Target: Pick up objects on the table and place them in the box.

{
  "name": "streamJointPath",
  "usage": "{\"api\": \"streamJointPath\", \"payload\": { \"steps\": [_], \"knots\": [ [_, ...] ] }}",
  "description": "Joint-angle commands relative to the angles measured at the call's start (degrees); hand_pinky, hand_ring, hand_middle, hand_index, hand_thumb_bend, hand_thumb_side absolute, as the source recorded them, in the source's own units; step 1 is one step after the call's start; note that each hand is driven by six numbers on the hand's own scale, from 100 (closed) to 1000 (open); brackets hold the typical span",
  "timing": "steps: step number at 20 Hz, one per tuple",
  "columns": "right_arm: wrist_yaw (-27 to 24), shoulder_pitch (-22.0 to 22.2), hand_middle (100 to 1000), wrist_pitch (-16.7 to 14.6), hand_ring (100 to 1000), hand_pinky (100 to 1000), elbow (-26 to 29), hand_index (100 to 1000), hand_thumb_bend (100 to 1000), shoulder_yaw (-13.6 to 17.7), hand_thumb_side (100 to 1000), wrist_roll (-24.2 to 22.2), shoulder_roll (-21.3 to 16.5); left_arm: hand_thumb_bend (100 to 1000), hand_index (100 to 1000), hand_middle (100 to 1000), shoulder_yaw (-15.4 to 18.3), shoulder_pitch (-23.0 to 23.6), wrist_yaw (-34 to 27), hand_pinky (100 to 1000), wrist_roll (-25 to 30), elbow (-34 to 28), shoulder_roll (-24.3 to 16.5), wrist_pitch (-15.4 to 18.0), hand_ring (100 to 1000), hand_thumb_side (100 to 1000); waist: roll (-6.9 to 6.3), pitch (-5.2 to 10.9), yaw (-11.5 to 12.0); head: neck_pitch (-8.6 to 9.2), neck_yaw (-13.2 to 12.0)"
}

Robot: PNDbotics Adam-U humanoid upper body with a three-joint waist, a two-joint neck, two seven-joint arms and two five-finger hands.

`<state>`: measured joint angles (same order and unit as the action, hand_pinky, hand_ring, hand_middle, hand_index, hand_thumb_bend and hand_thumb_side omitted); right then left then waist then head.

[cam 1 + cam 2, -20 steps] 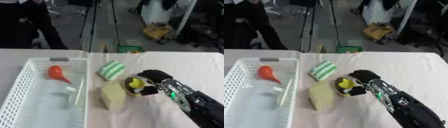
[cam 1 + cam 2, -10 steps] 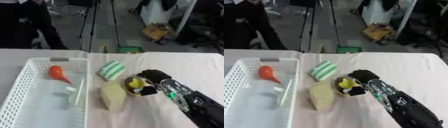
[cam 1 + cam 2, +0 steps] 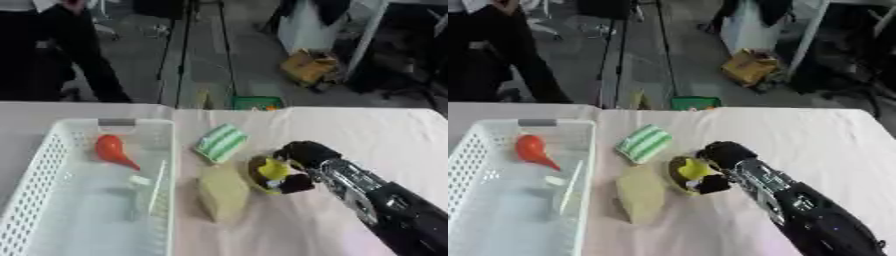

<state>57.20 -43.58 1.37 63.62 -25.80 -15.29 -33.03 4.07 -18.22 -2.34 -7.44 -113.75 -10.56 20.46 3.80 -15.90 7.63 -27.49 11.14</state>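
Observation:
A white plastic basket (image 3: 52, 165) stands on the left of the table. An orange-red bulb-shaped thing (image 3: 112, 150) and a few pale pieces (image 3: 144, 187) lie inside it. Beside the basket lie a green-and-white striped pack (image 3: 220, 142) and a tan block (image 3: 220, 192). My right hand (image 3: 302, 167) reaches in from the lower right, fingers spread open at a yellow thing with a dark rim (image 3: 267, 172) that rests on the table right of the tan block. My left hand shows in neither view.
The table has a light pinkish cloth (image 3: 376, 135). Beyond the far edge is a floor with a green crate (image 3: 255, 102), a yellow bag (image 3: 308, 67) and a person's dark legs (image 3: 70, 55) at the upper left.
The right hand and the yellow thing stay in nearly the same spot; nothing else has visibly moved.

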Motion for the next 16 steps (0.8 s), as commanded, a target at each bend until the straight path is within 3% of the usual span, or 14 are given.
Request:
{"api": "streamJointPath", "payload": {
  "steps": [1,16],
  "knots": [
    [0.4,-1.0,686,-0.3,931,895,1.4,870,560,0.2,1000,-0.9,-2.1,107,934,1000,0.0,-0.4,-0.2,960,0.0,-0.8,-0.6,-0.2,935,1000,-0.15,1.39,-0.2,-0.29,-0.1],
    [-0.2,-1.1,606,-1.0,922,897,2.6,803,520,-0.4,992,-2.9,-2.4,110,935,1000,-0.1,-0.5,-0.6,959,-0.1,-0.8,-0.6,-0.4,935,1000,-0.04,2.01,-0.8,-0.39,-0.5]
  ]
}}
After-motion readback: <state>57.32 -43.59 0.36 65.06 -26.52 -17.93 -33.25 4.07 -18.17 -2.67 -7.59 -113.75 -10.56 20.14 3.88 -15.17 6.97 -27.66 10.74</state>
